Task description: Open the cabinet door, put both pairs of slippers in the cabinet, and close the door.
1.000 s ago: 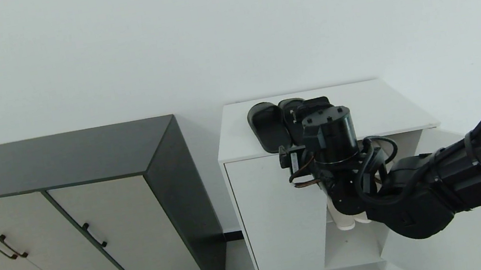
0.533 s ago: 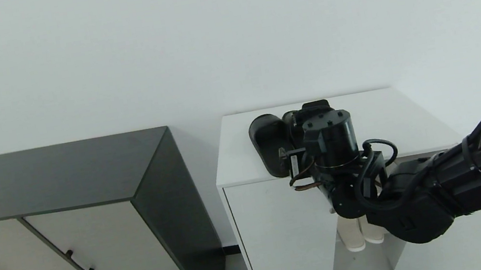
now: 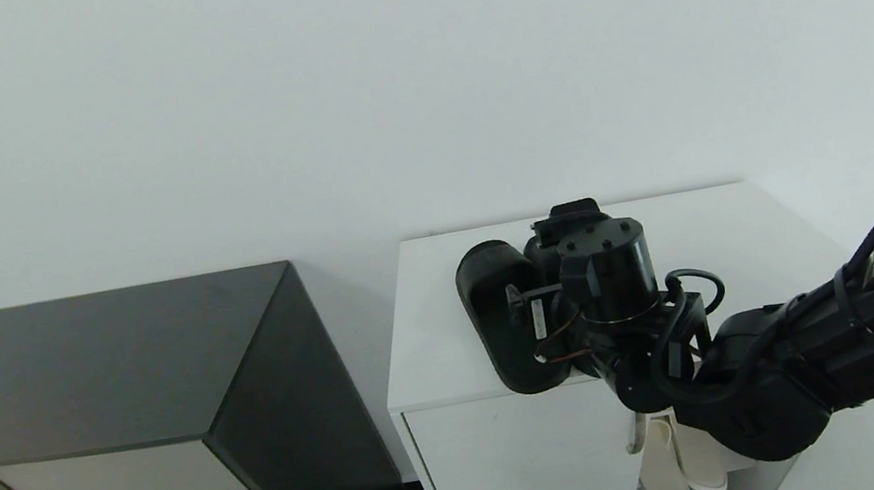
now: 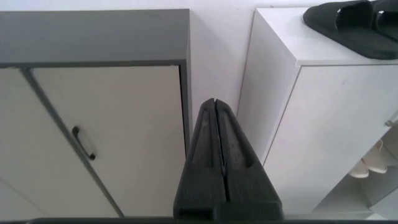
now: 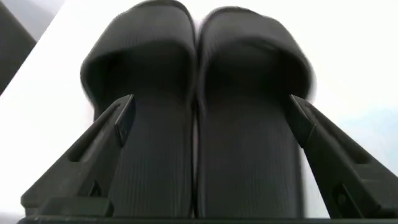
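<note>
A pair of black slippers (image 5: 199, 93) lies side by side on top of the white stand (image 3: 439, 367). My right gripper (image 5: 199, 165) is open, with one finger (image 5: 93, 162) outside each slipper, so the pair sits between them. From the head the wrist hides much of the black slippers (image 3: 502, 322). A pair of white slippers (image 3: 674, 466) stands in the stand's lower compartment. The black cabinet (image 3: 114, 366) with pale doors is to the left, all three doors closed. My left gripper (image 4: 216, 146) is shut and empty, in front of the gap between the cabinet and the white stand.
The white stand is close beside the cabinet with a narrow gap between them. A plain white wall runs behind both. The cabinet top is bare. In the left wrist view the black slippers (image 4: 354, 25) and white slippers (image 4: 372, 167) show on the stand.
The head camera has moved, so the whole scene sits lower and closer. Relative to the stand, my right gripper has moved forward over the top, around the black slippers.
</note>
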Available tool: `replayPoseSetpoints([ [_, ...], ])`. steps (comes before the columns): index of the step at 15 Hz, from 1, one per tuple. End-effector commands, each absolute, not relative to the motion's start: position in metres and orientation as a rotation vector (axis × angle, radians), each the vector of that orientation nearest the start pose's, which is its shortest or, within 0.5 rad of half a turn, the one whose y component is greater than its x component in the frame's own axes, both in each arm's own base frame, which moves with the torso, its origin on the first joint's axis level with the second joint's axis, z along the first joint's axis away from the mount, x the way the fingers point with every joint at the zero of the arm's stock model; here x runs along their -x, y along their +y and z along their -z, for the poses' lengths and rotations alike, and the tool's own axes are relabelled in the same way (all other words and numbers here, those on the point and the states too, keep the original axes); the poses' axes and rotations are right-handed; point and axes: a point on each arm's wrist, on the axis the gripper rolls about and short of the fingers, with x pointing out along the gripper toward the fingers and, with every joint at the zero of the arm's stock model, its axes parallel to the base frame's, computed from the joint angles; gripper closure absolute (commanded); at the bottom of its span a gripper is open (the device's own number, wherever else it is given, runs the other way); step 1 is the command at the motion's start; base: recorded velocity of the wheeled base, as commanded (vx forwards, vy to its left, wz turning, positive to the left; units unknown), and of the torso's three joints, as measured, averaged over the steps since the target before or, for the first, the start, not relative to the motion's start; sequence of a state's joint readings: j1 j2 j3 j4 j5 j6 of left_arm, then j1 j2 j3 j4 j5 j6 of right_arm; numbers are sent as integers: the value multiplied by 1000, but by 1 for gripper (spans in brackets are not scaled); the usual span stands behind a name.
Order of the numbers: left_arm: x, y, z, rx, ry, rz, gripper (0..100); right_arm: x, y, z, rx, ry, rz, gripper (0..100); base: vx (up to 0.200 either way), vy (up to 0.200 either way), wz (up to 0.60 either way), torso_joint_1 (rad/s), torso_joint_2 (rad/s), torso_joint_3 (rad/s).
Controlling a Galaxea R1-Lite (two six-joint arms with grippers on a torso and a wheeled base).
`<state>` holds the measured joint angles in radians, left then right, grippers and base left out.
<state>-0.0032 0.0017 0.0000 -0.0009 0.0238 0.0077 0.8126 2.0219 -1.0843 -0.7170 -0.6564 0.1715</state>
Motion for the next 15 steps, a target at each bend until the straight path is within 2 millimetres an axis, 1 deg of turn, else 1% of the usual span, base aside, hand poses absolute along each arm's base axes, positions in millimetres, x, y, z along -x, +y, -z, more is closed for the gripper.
replayPoseSetpoints([
  [1, 23, 1, -76, -8, 2, -21, 100, -276, 273, -145, -8, 188, -158, 0, 0, 0, 0, 0, 0, 0],
  [2, 23, 1, -76, -8, 2, -21, 100, -277, 272, -143, -6, 193, -166, 0, 0, 0, 0, 0, 0, 0],
  [4, 23, 1, -76, -8, 0, -21, 100, -283, 275, -132, 8, 208, -160, 0, 0, 0, 0, 0, 0, 0],
  [5, 23, 1, -76, -8, 0, -21, 100, -289, 278, -128, 9, 208, -156, 0, 0, 0, 0, 0, 0, 0],
  [8, 23, 1, -76, -6, 0, -21, 100, -315, 278, -121, 23, 197, -129, 0, 0, 0, 0, 0, 0, 0],
  [12, 23, 1, -76, -6, 0, -21, 100, -335, 281, -120, 9, 176, -119, 0, 0, 0, 0, 0, 0, 0],
  [15, 23, 1, -76, -6, 0, -21, 100, -343, 286, -120, -3, 162, -117, 0, 0, 0, 0, 0, 0, 0],
])
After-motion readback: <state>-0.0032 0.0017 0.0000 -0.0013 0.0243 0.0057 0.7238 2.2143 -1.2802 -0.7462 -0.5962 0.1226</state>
